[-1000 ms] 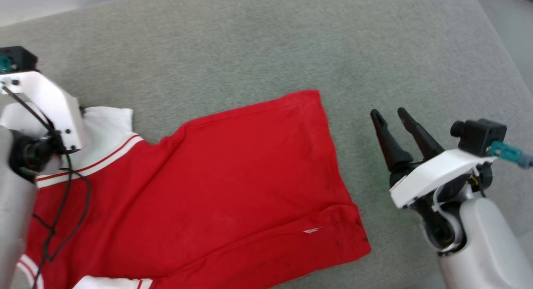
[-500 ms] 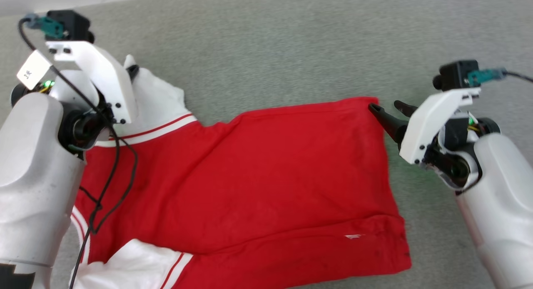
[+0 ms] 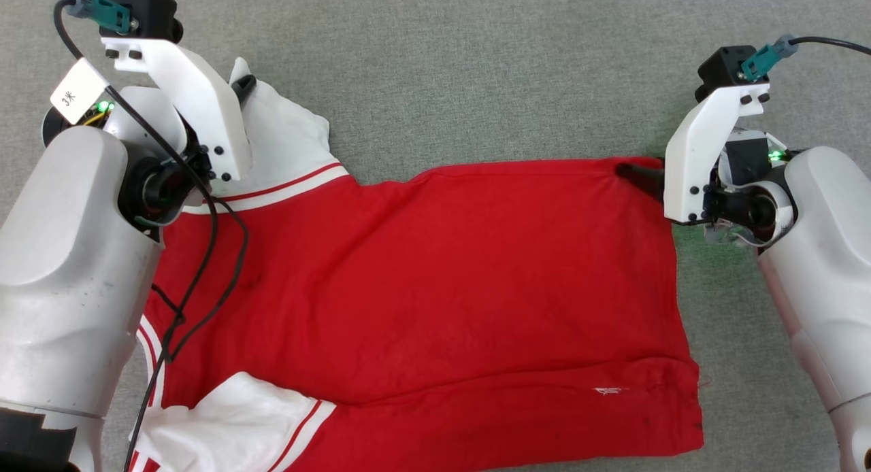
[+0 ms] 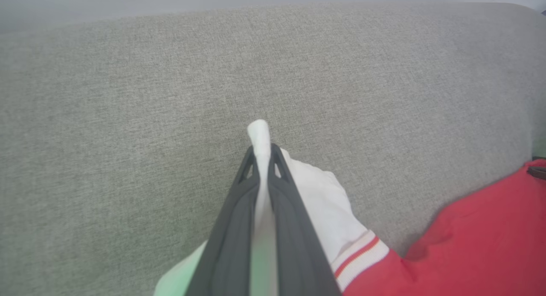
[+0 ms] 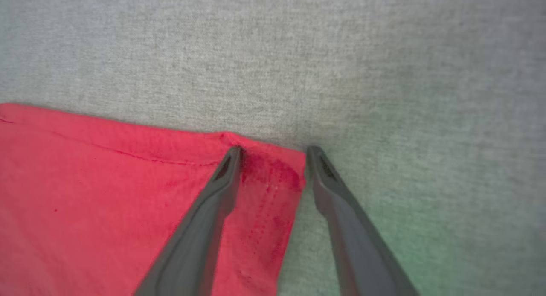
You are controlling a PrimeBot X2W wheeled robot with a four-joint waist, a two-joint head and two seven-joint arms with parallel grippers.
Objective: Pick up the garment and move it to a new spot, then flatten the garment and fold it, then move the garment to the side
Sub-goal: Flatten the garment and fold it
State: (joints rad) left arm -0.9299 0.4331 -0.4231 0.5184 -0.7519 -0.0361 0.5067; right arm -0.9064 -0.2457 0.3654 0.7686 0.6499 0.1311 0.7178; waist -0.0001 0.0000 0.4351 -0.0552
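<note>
The garment (image 3: 442, 268), a red T-shirt with white sleeves, lies spread on the grey cloth surface (image 3: 476, 71). My left gripper (image 3: 241, 84) is shut on the edge of the far white sleeve (image 3: 286, 139). In the left wrist view, white cloth is pinched between the fingers of the left gripper (image 4: 262, 153) and pokes out past the tips. My right gripper (image 3: 639, 176) is at the shirt's far right hem corner. In the right wrist view the right gripper (image 5: 273, 153) is open, one fingertip on the red cloth (image 5: 106, 193) and the other on the grey surface, straddling the corner.
The grey cloth surface (image 5: 384, 74) stretches beyond the shirt on the far side and to the right. A second white sleeve (image 3: 231, 417) lies folded at the near left. My left arm's black cable (image 3: 204, 281) hangs over the shirt.
The head view has shifted. My right gripper, which stood off to the shirt's right, has come to the far right hem corner. The left gripper stays shut on the sleeve.
</note>
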